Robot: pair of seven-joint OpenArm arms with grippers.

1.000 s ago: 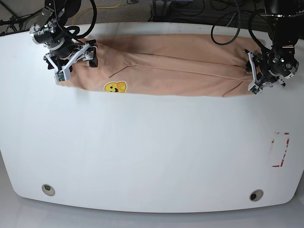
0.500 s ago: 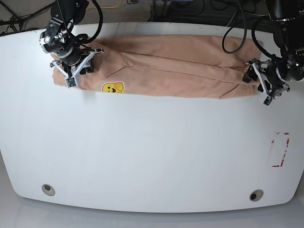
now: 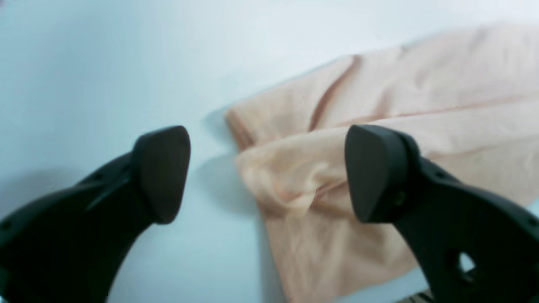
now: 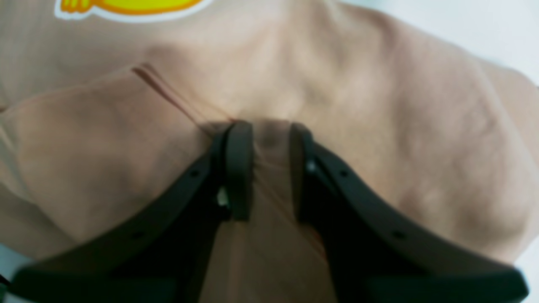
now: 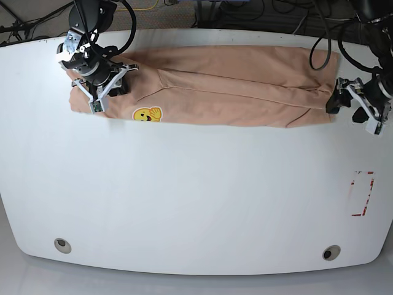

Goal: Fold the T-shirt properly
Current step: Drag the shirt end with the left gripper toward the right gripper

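White surface (image 5: 196,196) carries your soft, limp shirt (image 5: 233,86); right jaws (image 4: 269,168) pinch its 9 o'clock end, left jaws (image 3: 265,172) gape empty at 3; grip hems.

— Any writing, brand or number to log?

— None I can read. The T-shirt (image 5: 233,83) carries only a yellow smiley-face print (image 5: 148,114), a picture with no letters.

— And the table (image 5: 196,203)?

— A red-and-white marking (image 5: 362,193) near its edge on my left arm's side; too small to make out.
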